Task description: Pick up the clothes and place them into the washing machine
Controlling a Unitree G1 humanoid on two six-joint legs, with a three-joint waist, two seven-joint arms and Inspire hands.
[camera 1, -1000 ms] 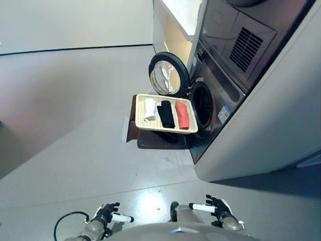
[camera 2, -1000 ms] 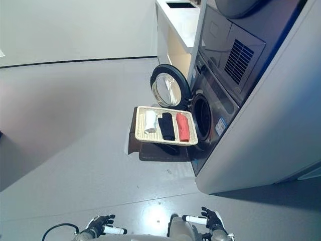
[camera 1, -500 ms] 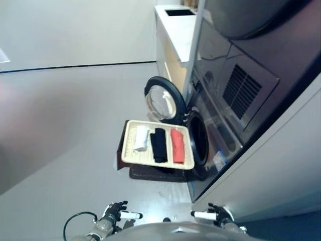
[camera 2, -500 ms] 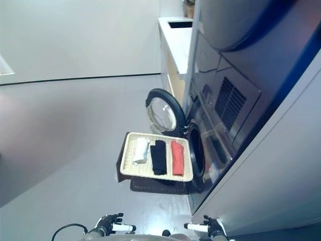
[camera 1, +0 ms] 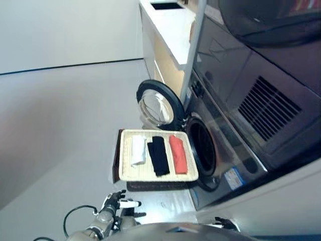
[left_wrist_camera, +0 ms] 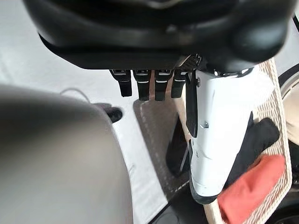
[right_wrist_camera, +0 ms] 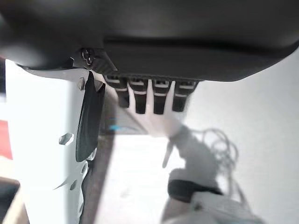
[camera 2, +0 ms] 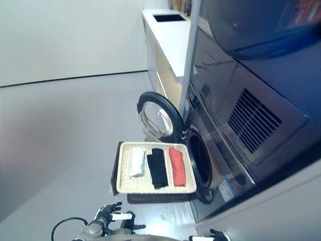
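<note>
Since the tray (camera 1: 125, 170) sits beside the open washer drum (camera 1: 201, 148), clothes (camera 1: 158, 155) wait within reach; both hands, left hand (camera 1: 114, 202) and right hand (camera 2: 216, 234), hang relaxed, empty.

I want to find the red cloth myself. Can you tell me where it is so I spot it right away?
Find the washing machine with its round door swung open. In front of it sits a pale woven tray holding three folded clothes. The red cloth lies nearest the machine's opening, beside the black cloth.

clothes (camera 1: 158, 154) in tray (camera 1: 125, 173) | washing machine (camera 1: 235, 150) right of tray | door (camera 1: 158, 105) behind tray
</note>
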